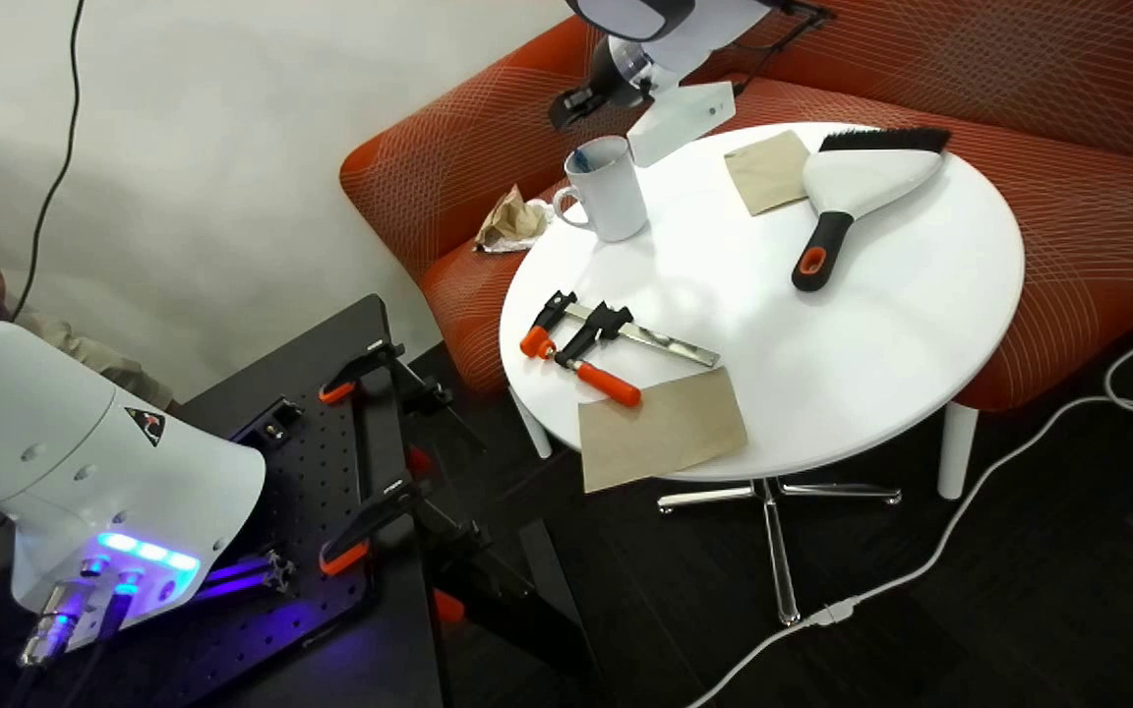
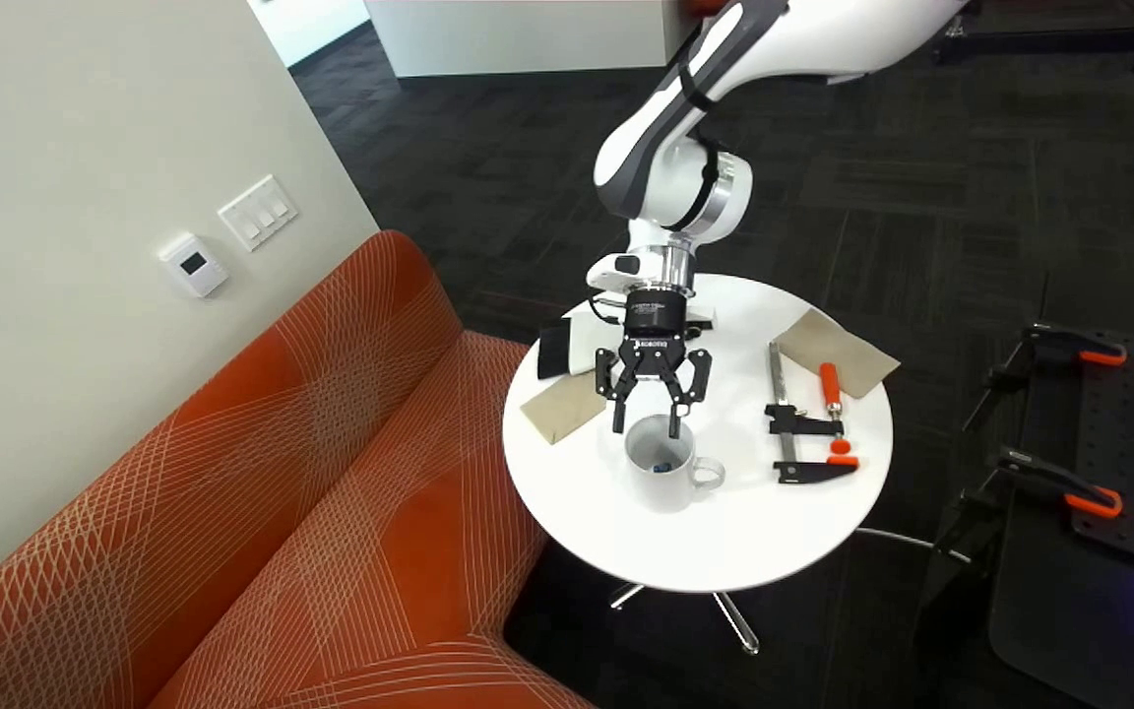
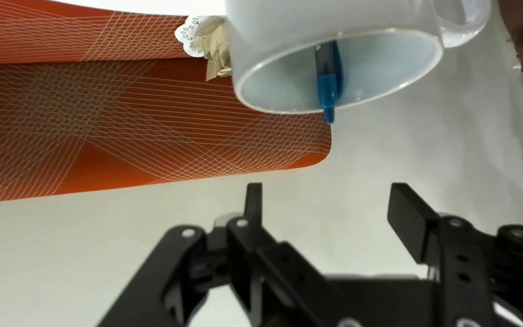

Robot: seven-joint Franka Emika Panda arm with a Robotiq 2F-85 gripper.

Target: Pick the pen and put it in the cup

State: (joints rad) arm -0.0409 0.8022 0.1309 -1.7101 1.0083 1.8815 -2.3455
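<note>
- So where's the pen (image 3: pixel 328 85)?
- Sitting in the white mug (image 3: pixel 316 22), blue end poking past the rim at six o'clock in my wrist view. Probably light, stiff, kinda slick plastic, so if it needed grabbing I'd pinch that blue end.
- And the claw (image 3: pixel 326 202)?
- I've got it spread wide, nothing in it, not touching the mug as far as I can tell.
</note>
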